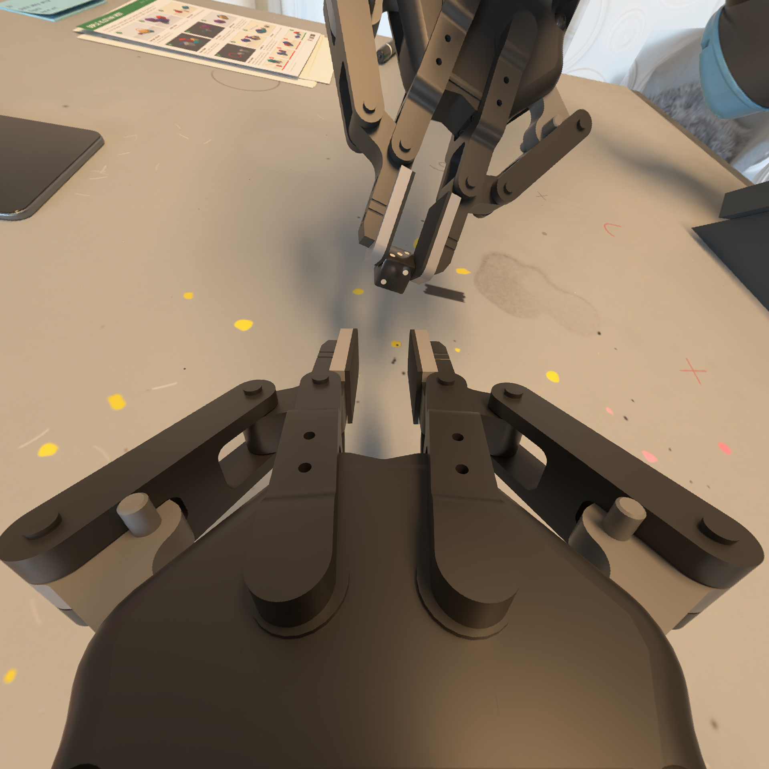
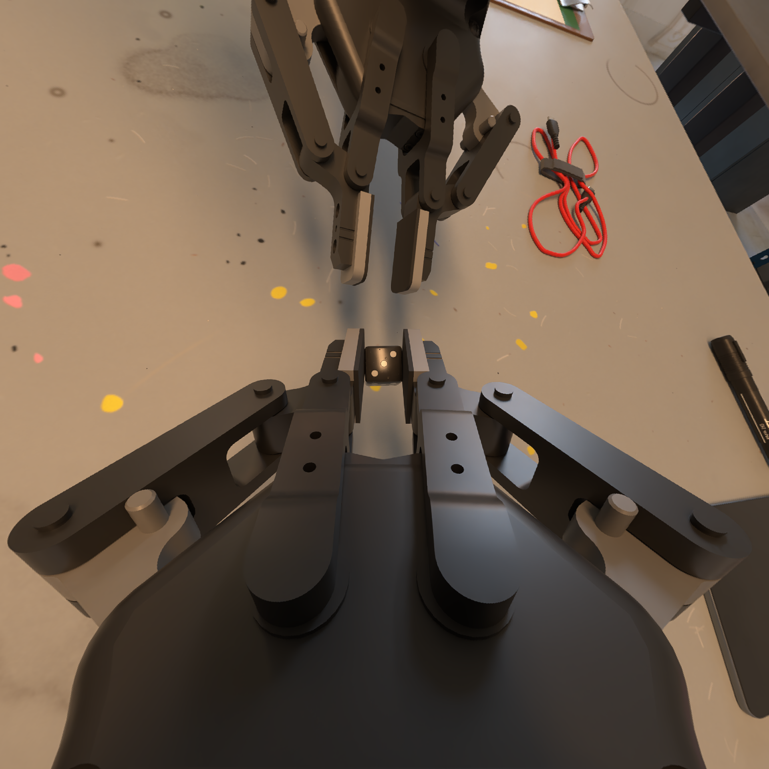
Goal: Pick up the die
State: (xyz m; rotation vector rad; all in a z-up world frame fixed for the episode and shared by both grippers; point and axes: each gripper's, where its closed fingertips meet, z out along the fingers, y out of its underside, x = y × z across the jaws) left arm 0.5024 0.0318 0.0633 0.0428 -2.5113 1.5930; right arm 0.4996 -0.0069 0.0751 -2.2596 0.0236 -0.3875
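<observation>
Sitting between right end effector (image 2: 383, 353) pads: die (image 2: 383, 364)

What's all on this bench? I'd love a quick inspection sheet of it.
Surface: tan table, paint-flecked, stained, scratched.
Job's things: black die pinched between the right gripper's pads.
Clutter: printed sheets, black marker, dark pad.
Grippers: right gripper shut on the die; left gripper holds nothing, pads apart.
Cables: red cable, bundled, lying apart.
Surroundings: dark shelving beside the table.
</observation>
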